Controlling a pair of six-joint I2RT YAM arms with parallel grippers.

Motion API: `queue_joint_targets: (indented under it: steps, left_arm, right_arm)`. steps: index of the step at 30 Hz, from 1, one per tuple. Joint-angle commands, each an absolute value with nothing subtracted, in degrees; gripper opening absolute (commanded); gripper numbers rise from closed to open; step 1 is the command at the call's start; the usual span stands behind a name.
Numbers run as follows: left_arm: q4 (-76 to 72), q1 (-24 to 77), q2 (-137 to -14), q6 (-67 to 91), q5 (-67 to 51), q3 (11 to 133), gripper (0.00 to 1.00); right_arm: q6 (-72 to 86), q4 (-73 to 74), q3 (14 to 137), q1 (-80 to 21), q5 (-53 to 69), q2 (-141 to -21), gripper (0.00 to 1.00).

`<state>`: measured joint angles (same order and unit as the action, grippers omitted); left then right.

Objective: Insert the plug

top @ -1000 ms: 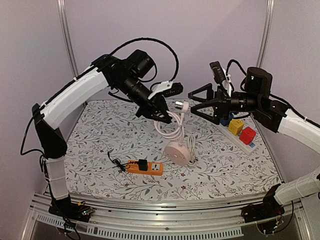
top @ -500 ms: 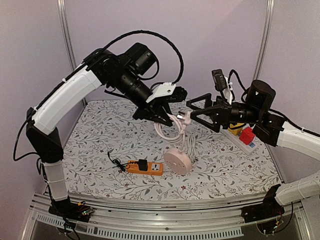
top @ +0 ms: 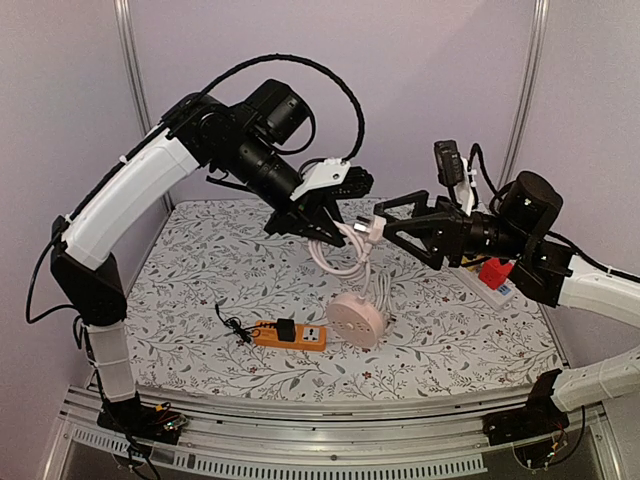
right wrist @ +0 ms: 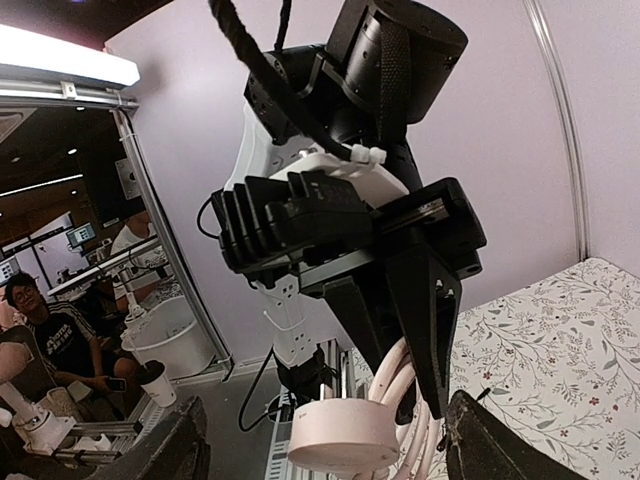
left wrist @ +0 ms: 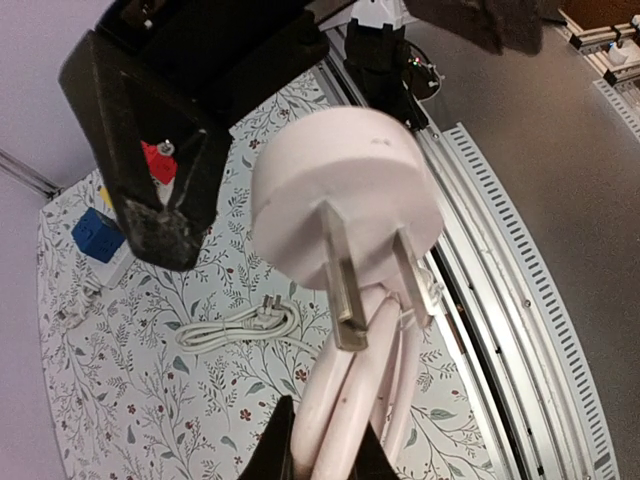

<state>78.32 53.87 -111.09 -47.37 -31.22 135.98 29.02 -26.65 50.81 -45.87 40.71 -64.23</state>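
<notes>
My left gripper (top: 326, 232) is shut on a bundle of pink cable loops (left wrist: 335, 400) and holds it above the table. A round pink disc (top: 357, 319) with sockets hangs from that cable, below the fingers. The cable's plug, with two flat metal prongs, shows large in the left wrist view (left wrist: 345, 185), and low in the right wrist view (right wrist: 345, 437). This plug sticks out beside the left fingers. My right gripper (top: 382, 217) is open and empty, its tips level with the left gripper and just right of it.
An orange power strip (top: 290, 334) with a black plug in it lies near the front. A white power strip (top: 492, 283) with red, yellow and blue blocks lies at the right. A second coiled white cable (left wrist: 240, 325) lies on the floral table cloth (top: 200, 270).
My right gripper has moved a little, still close to the left gripper. The left arm has shifted slightly, and the hanging cable and disc moved with it.
</notes>
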Motion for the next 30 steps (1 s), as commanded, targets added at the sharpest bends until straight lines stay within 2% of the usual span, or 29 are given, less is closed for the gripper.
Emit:
queue_joint_targets:
  steps: [1,9,14,17,18,20,21,22,23,24,27,30]
  left_arm:
    - [80.59,54.32,-111.05,-46.91,-33.04,137.64,0.00]
    - [80.52,54.32,-111.36,-46.68,-33.31,137.87,0.00]
    - [80.51,54.32,-111.53,-46.60,-33.31,137.81,0.00]
    - [80.60,54.32,-111.44,-46.62,-33.22,137.58,0.00]
    - [80.60,54.32,-111.42,-46.54,-33.18,137.34,0.00]
    - [80.30,54.32,-111.37,-46.19,-32.90,136.78,0.00]
    - [79.78,54.32,-111.24,-45.53,-32.38,136.23,0.04]
    - [78.86,54.32,-110.98,-44.40,-31.11,135.47,0.31]
    - [77.97,54.32,-110.73,-43.31,-29.24,134.52,0.73]
    - [77.22,54.25,-110.45,-42.43,-27.11,133.51,0.96]
    - [76.00,52.72,-108.37,-41.75,-21.56,129.31,1.00]
    - [75.35,48.36,-105.01,-41.86,-20.88,121.81,0.99]
  right_arm:
    - [26.50,-27.34,50.36,-46.96,38.86,-65.51,0.79]
    - [26.01,-27.46,51.59,-48.20,39.23,-68.41,0.64]
    - [25.98,-27.81,50.98,-48.21,39.53,-68.37,0.41]
    - [25.99,-28.36,50.40,-48.25,39.09,-67.57,0.09]
    - [25.94,-28.65,50.22,-48.24,38.92,-67.30,0.04]
    - [25.99,-28.94,50.02,-48.25,38.28,-66.62,0.01]
    - [26.05,-28.84,50.01,-48.25,37.49,-66.27,0.00]
    - [26.11,-28.51,50.01,-48.19,36.79,-65.87,0.00]
    - [26.25,-27.42,50.08,-48.22,34.76,-65.07,0.00]
    - [26.14,-25.63,50.28,-47.96,32.76,-64.47,0.00]
    - [25.93,-17.52,52.06,-46.19,27.98,-60.87,0.00]
    - [23.42,-1.65,55.89,-44.82,20.46,-55.86,0.00]
